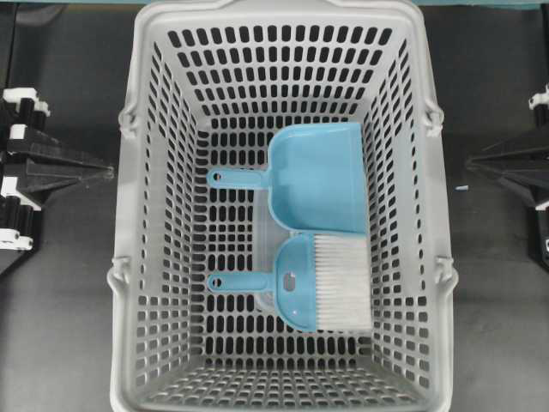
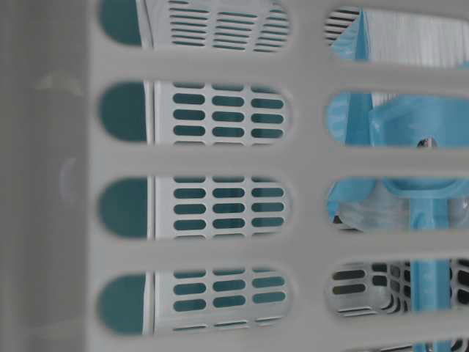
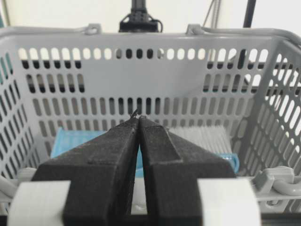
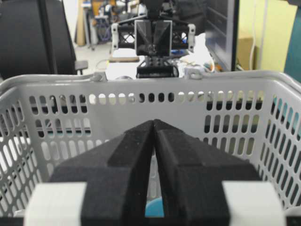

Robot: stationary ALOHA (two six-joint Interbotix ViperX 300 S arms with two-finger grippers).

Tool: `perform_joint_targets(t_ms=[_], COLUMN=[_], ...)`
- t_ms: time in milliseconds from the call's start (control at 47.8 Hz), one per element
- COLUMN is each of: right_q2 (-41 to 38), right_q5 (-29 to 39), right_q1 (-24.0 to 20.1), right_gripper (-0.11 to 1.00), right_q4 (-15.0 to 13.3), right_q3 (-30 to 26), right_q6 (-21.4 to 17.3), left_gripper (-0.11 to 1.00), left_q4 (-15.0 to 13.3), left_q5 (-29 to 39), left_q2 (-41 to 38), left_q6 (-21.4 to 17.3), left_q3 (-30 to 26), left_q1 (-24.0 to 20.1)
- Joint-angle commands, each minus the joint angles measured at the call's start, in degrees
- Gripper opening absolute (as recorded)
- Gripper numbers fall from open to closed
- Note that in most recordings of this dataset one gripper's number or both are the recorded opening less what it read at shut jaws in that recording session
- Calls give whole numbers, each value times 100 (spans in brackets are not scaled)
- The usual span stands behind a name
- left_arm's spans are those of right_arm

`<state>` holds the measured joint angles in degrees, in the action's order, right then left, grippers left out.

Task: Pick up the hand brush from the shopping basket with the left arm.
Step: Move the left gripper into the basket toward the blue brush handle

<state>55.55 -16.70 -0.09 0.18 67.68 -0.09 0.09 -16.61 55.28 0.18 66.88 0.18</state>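
We see the shopping basket [image 1: 154,215] sitting mid-table on the dark surface [image 1: 60,326], filling most of the overhead view. On its slotted floor lies the hand brush [image 1: 313,283], in the near-right part of the basket as the overhead view frames it: handle pointing left, bristles [image 1: 343,283] fanned right and almost reaching the right wall. Just beyond it, toward the far wall, lies a teal dustpan [image 1: 317,176], handle also pointing left, its wide edge touching or overlapping the brush head. Something clear, plastic-looking, sits under both; we cannot tell what it is. Left gripper [image 1: 110,172] is parked outside the basket's left wall, well apart from the brush; in its wrist view [image 3: 138,118] the jaws are pressed together with nothing between them. Right gripper [image 1: 470,163] is outside the right wall, mirror pose; its wrist view [image 4: 154,123] likewise shows the jaws closed and empty. Both tips point level at the basket walls. The table-level view is mostly the basket wall up close, with teal plastic showing through the slots.
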Motion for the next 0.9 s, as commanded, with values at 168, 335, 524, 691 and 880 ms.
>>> perform_joint_targets(t_ms=[168,335,524,691,880], right_q2=[-70,-35,18,97,185], right_q5=[9,202,527,817,1028], right_q1=[185,237,255,264,255], right_gripper=[0,0,0,0,11], right_q4=[62,62,62,62,79], right_q3=[-123,-141,-202,-229,-246], right_q6=[-18,-18,-26,-44,-299], left_gripper=[0,0,0,0,0], left_q4=[237,237,237,246,246], left_q5=[1028,2487,3779,5168,6188], left_q2=[-642,-1081,-1696,-2285,-2997], left_q6=[325,325,325,343,369], left_q3=[-1055,-1995,-3076,-3832,-4482], left_q1=[53,264,457,527,712])
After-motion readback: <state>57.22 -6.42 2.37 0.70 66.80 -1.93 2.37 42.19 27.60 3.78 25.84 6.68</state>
